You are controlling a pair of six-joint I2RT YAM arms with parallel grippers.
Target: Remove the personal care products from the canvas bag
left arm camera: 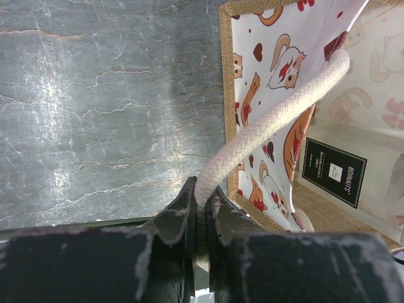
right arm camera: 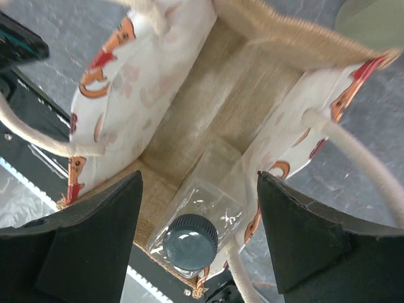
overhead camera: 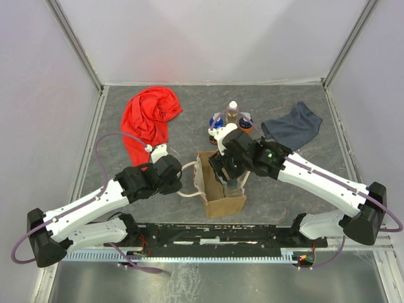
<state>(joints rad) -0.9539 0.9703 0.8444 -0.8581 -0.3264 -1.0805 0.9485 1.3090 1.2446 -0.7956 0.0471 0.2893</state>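
Clear, dark-capped bottle (right arm camera: 203, 214) sits inside tan canvas bag (right arm camera: 214, 95).

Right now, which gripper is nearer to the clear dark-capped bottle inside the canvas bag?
Right. The right gripper hangs open just above the bottle, one finger on each side of its cap. The left gripper sits beside the canvas bag, shut on a cream handle.

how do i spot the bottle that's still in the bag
Find the tan canvas bag at the middle of the table's near edge. Inside it sits a clear squarish bottle with a dark cap; the other bottles stand outside, behind the bag.
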